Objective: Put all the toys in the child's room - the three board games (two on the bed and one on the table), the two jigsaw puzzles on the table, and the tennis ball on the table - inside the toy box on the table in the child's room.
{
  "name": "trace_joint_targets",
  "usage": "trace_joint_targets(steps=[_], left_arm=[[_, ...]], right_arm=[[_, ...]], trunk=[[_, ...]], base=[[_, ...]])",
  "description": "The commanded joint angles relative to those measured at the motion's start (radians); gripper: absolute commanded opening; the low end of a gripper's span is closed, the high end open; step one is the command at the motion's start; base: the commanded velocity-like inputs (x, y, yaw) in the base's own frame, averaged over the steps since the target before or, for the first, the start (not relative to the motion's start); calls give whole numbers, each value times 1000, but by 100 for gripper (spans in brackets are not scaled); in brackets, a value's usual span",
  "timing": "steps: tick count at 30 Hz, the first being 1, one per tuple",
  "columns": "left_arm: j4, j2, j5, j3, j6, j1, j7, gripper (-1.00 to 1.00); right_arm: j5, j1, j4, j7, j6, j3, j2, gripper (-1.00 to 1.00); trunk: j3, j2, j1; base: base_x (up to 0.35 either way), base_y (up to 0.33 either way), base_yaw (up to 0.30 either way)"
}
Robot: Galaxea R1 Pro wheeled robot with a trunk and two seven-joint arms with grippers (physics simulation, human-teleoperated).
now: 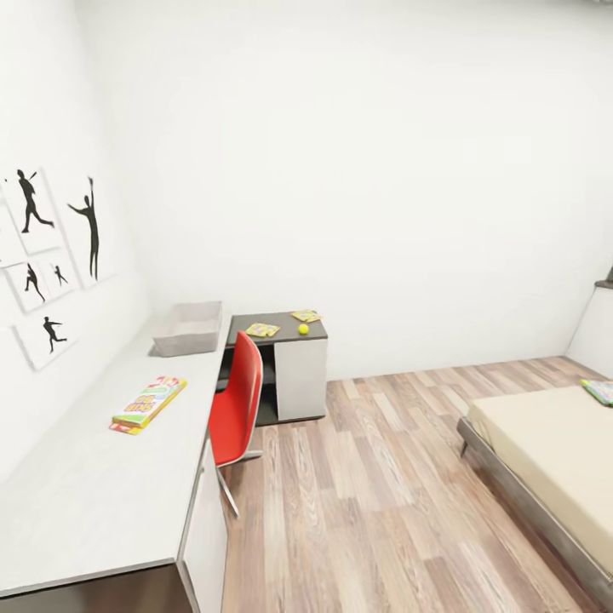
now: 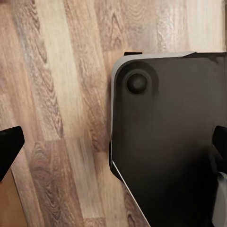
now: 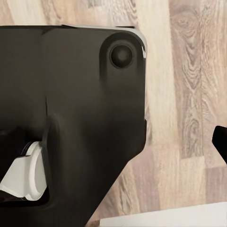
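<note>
A child's room, seen from the robot's head camera: the toy box (image 1: 189, 328) sat on the long worktop (image 1: 81, 477) against the wall, a board game (image 1: 148, 403) lying nearer along the same worktop. Two puzzles (image 1: 262, 329) and a tennis ball (image 1: 303, 329) rested on the lower dark cabinet (image 1: 281, 362) beyond a red chair (image 1: 237, 407). Another game (image 1: 600, 391) lay at the bed's (image 1: 545, 447) far edge. Both wrist cameras faced the plank floor (image 1: 375, 502) and the robot's dark base (image 2: 170, 137); whether the jaws were spread could not be told. A sound approach would likely skirt the chair before reaching for the nearest game.
</note>
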Motion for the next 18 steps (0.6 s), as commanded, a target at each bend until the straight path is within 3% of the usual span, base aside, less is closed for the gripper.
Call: trace_joint_targets(steps=[1,18], left_arm=[[1,0,0,-2,-4,0,4,100],[1,1,0,-2,-6,0,4,100]], right_arm=[[-1,0,0,0,-3,0,0,100],[-3,0,0,0,-3,0,-1,100]], trunk=[[0,0,0],[0,0,0]], base=[[0,0,-271],[0,0,-271]])
